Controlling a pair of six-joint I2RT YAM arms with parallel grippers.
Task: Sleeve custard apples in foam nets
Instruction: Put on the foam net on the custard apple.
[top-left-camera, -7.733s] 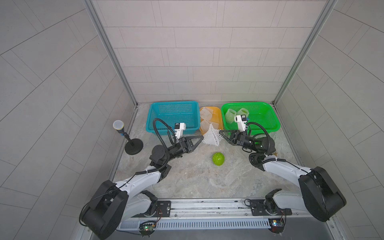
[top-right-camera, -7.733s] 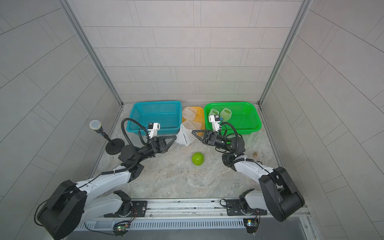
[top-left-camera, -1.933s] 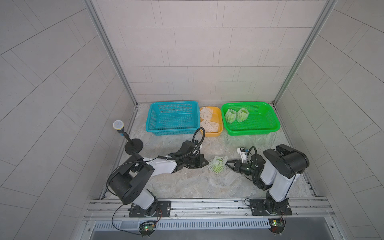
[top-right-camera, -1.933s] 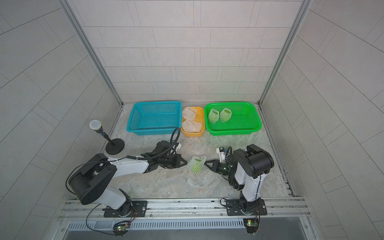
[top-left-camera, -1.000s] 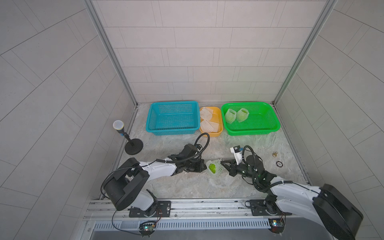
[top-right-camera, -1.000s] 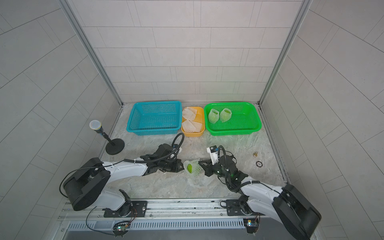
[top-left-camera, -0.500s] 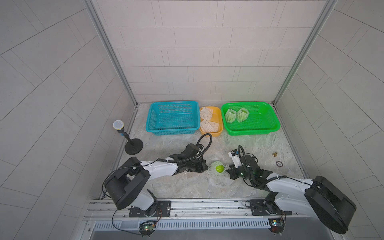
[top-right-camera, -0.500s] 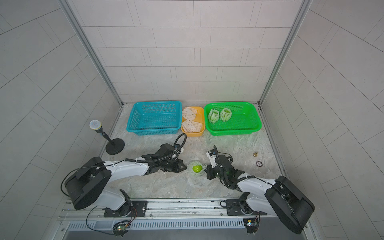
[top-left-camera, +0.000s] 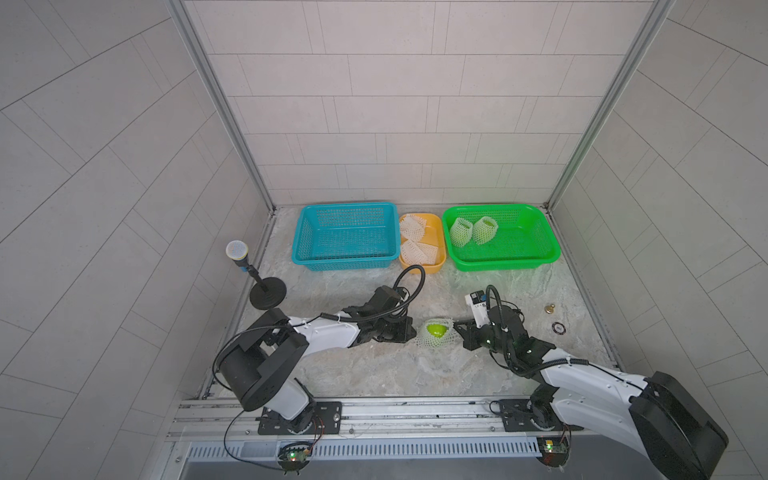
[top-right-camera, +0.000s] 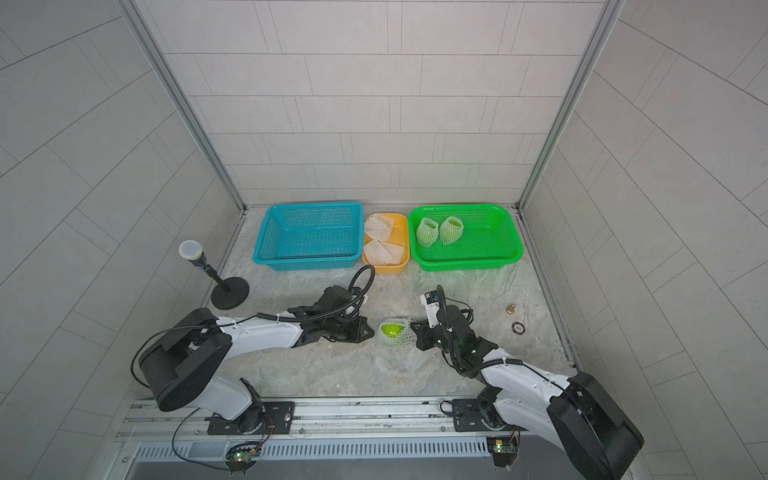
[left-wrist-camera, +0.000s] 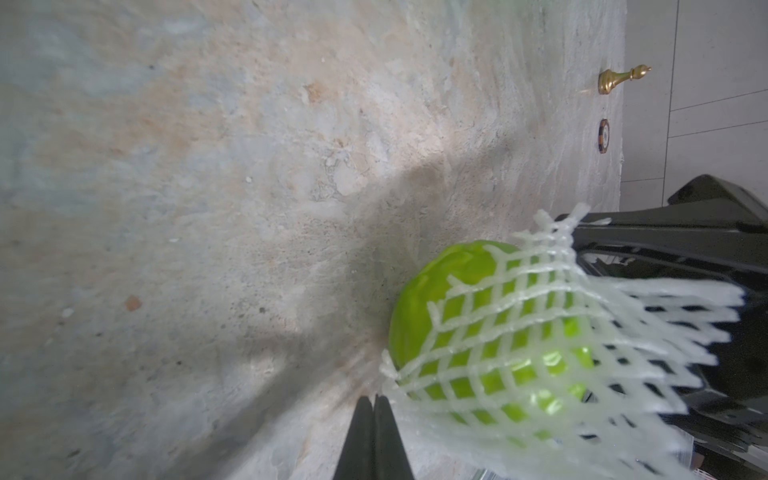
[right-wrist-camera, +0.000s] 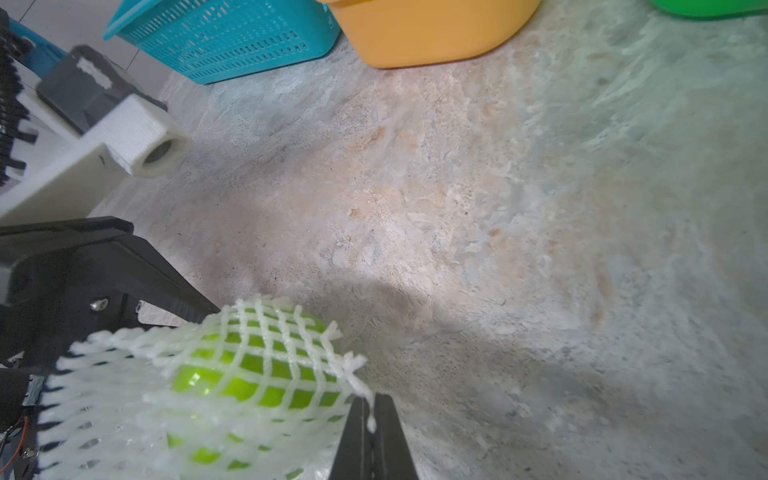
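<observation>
The custard apple (top-left-camera: 435, 331) sits on the table (top-left-camera: 374, 374), about in the middle between the two arms. The foam net (top-left-camera: 428, 343) is already around its sides, while the top of the fruit shows bare through the net's mouth. The right gripper (top-left-camera: 457, 326) touches the net on one side and the left gripper (top-left-camera: 413, 332) on the opposite side. I judge this is so that the two can pull the mouth wide and draw the sleeve further over the fruit. Both grippers are closed. In the right wrist view a white strand of the net runs clearly between the black fingers (right-wrist-camera: 353, 440), so this one is grasping the net. In the left wrist view the net's edge comes to the closed fingers (left-wrist-camera: 357, 440) and seems pinched there, but this is less plain. The top views cannot show these pinches, because the tips are too small there. They show instead the whole layout, which the wrist views do not give. Far at the back the green basket (top-left-camera: 548, 249) holds two wrapped fruits (top-left-camera: 461, 230), so this fruit is probably the last one. Next to it the orange tub (top-left-camera: 436, 266) keeps spare nets (top-left-camera: 411, 226), and then comes the blue basket (top-left-camera: 303, 249).
</observation>
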